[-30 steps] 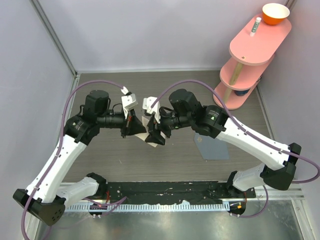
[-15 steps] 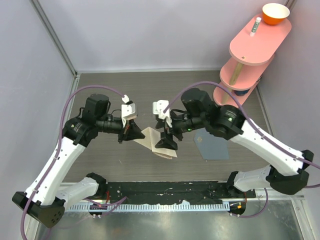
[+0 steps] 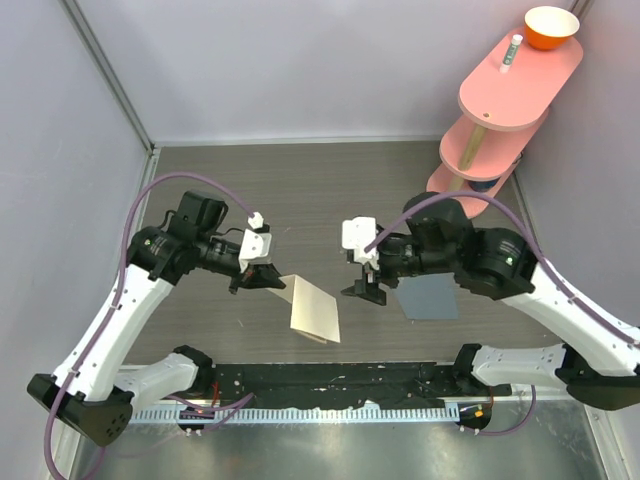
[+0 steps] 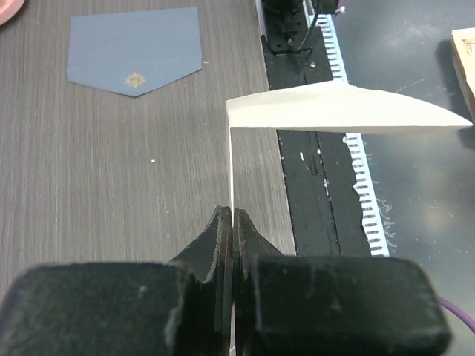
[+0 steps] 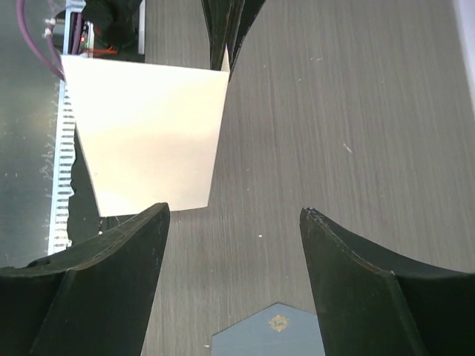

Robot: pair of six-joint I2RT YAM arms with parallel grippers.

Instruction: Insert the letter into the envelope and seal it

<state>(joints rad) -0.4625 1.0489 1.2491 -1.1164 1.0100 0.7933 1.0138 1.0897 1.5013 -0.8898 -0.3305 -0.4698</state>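
Note:
The letter (image 3: 315, 310), a cream folded sheet, is pinched at one edge by my left gripper (image 3: 268, 281), which is shut on it. It hangs just above the table and juts out toward the near edge. In the left wrist view the letter (image 4: 334, 107) stands on edge between the closed jaws of the left gripper (image 4: 232, 222). My right gripper (image 3: 364, 291) stands open and holds nothing, a little to the right of the sheet. The slate-blue envelope (image 3: 428, 298) lies flat under the right arm. Its pointed flap with a gold mark (image 5: 278, 323) shows between the right gripper's (image 5: 234, 211) jaws.
A pink tiered shelf (image 3: 505, 90) stands at the back right, carrying an orange bowl (image 3: 551, 27) and a small tube (image 3: 513, 48). A black strip (image 3: 330, 385) runs along the table's near edge. Grey walls close in the left, the back and the right.
My right gripper has let go of the letter, opened and drawn back to the right. The left gripper has swung the letter down and toward the near edge.

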